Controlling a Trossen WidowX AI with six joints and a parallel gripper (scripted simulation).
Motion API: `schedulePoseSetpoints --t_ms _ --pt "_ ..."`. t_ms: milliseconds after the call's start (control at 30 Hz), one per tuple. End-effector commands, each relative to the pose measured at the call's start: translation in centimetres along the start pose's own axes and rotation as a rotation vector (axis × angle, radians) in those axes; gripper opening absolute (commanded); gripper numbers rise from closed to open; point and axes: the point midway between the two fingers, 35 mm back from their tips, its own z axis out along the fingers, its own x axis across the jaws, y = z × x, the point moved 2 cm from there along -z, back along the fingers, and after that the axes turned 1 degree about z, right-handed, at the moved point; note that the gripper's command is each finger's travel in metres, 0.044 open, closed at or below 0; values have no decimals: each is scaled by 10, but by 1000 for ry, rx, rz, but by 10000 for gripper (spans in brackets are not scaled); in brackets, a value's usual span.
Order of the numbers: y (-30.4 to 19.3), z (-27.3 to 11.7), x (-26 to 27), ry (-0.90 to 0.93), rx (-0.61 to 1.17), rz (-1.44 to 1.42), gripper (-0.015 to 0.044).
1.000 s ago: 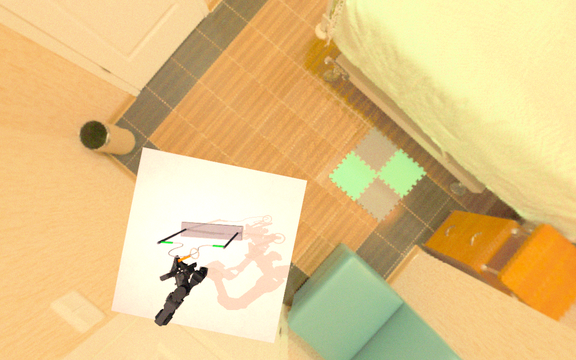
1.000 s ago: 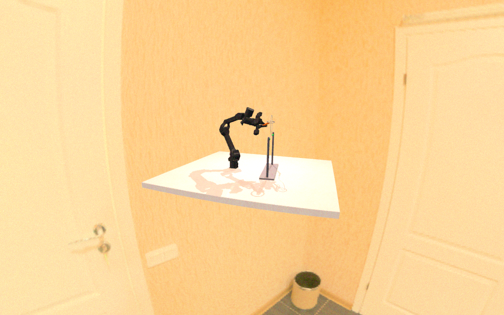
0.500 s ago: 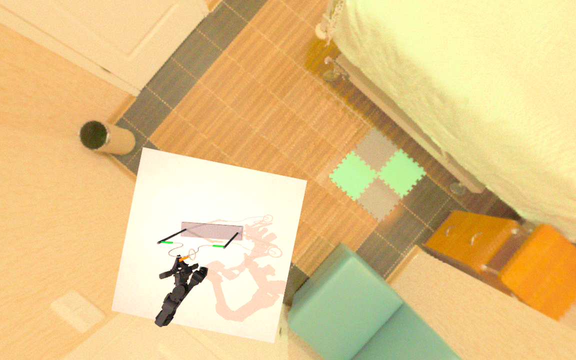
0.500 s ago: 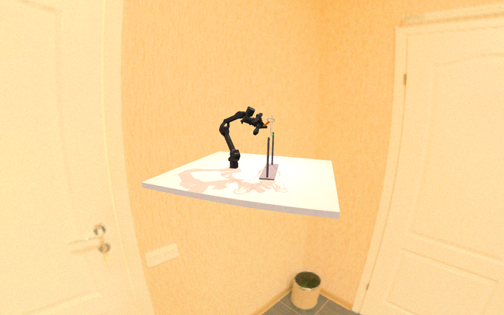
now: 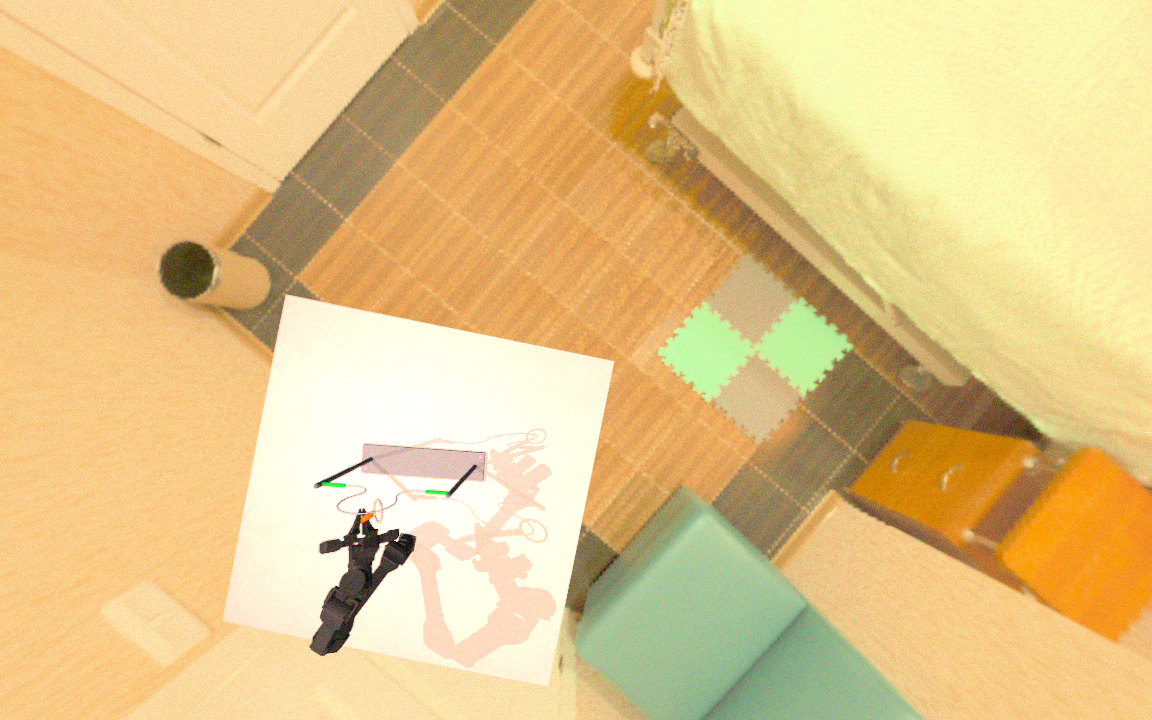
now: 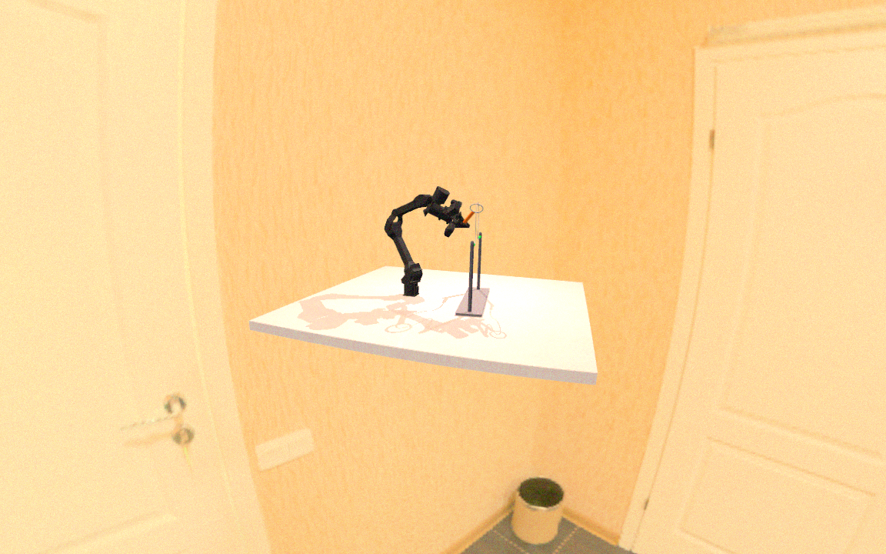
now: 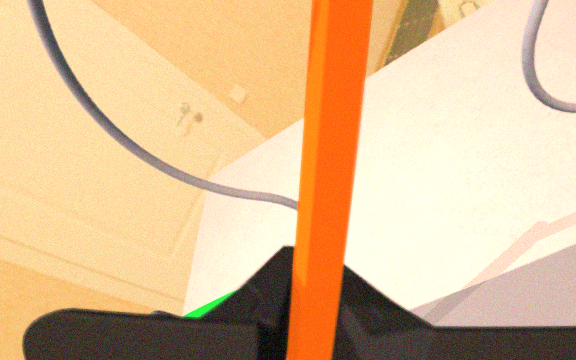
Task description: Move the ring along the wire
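Note:
My gripper (image 5: 362,513) (image 6: 465,224) (image 7: 301,258) is shut on the orange handle (image 5: 368,517) (image 6: 469,217) (image 7: 330,150). The handle slants up to the ring (image 6: 476,211), which is held high, above the post tops. In the top view the ring lies between the two green parts, beside the bends of the grey wire (image 7: 143,155). One green part (image 5: 333,484) is at the left post (image 5: 344,472), the other (image 5: 437,492) at the right post (image 5: 462,480). The ring is outside the wrist view. The views are too small to tell the gap between ring and wire.
The posts stand on a flat grey base (image 5: 423,462) (image 6: 474,303) on the white table (image 5: 508,367) (image 6: 542,309). In the wrist view a green part (image 7: 210,306) shows behind the left finger, and another grey curve (image 7: 528,60) shows at the upper right.

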Motion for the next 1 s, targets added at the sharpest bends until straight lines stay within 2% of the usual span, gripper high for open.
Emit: schedulePoseSetpoints --t_ms 0,967 --pt "0 0 -1 -32 -8 -58 -150" --pt "2 0 -13 -237 -59 -405 -150"
